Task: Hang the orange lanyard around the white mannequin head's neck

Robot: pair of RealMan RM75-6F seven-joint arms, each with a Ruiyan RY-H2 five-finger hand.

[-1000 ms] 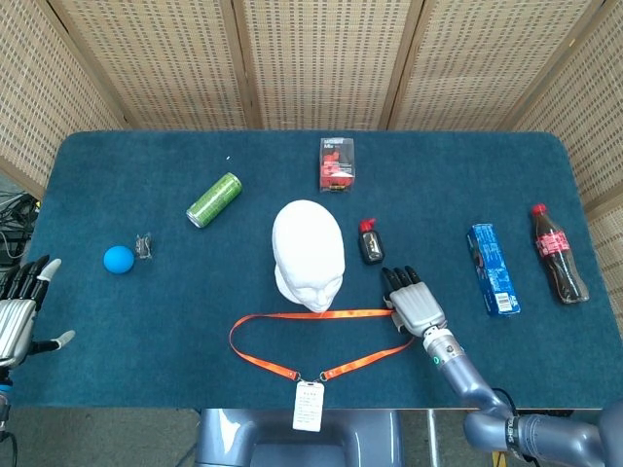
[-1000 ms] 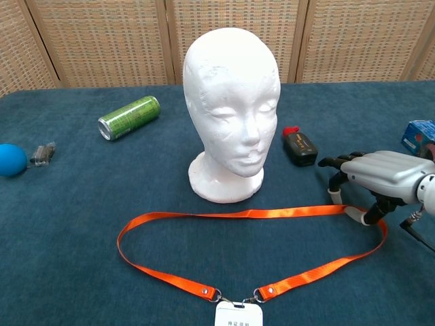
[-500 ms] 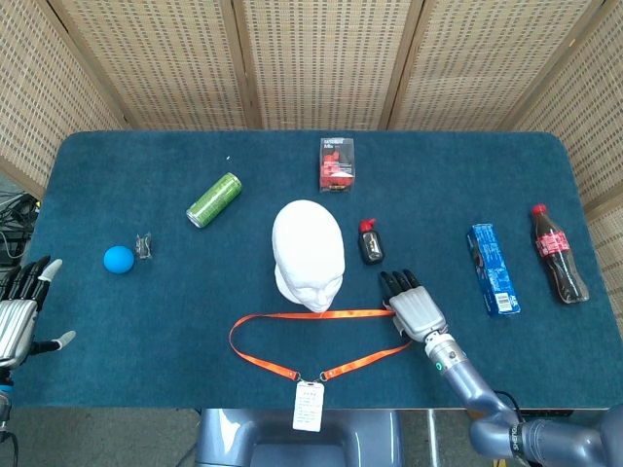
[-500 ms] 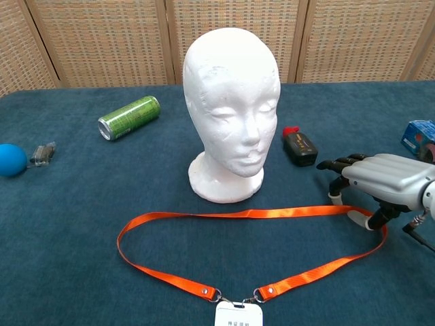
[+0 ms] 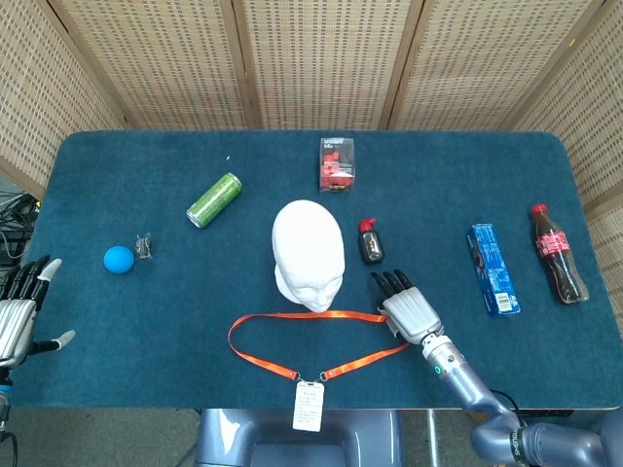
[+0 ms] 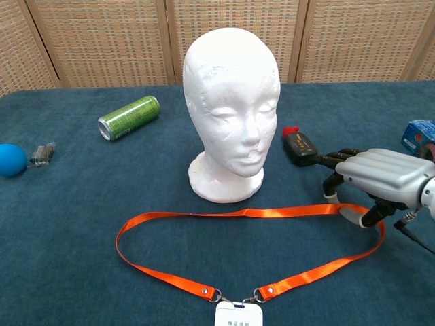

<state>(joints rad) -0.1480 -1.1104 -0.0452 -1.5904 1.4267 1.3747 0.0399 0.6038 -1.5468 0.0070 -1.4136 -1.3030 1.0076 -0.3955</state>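
The white mannequin head point(image 5: 309, 251) point(image 6: 231, 102) stands upright mid-table, facing the front edge. Just in front of it the orange lanyard point(image 5: 311, 315) point(image 6: 224, 213) lies flat as a wide loop. Its white badge point(image 5: 308, 405) point(image 6: 238, 316) hangs at the table's front edge. My right hand point(image 5: 409, 311) point(image 6: 372, 175) rests palm down over the loop's right end with fingers stretched out and apart. One fingertip and the thumb touch the strap there; no firm pinch shows. My left hand point(image 5: 19, 313) is open beside the table's left edge, far from the lanyard.
A green can point(image 5: 214, 199) point(image 6: 129, 117) lies left of the head, with a blue ball point(image 5: 118, 259) point(image 6: 11, 160) and a small clip point(image 5: 145, 246) further left. A small black bottle point(image 5: 371, 242) point(image 6: 299, 146) sits just beyond my right hand. A blue packet point(image 5: 493, 269), a cola bottle point(image 5: 559, 253) and a red box point(image 5: 336, 163) lie further off.
My right hand has slid a little left and toward the head along the strap's right end. The loop has been nudged slightly left. The left hand has not moved.
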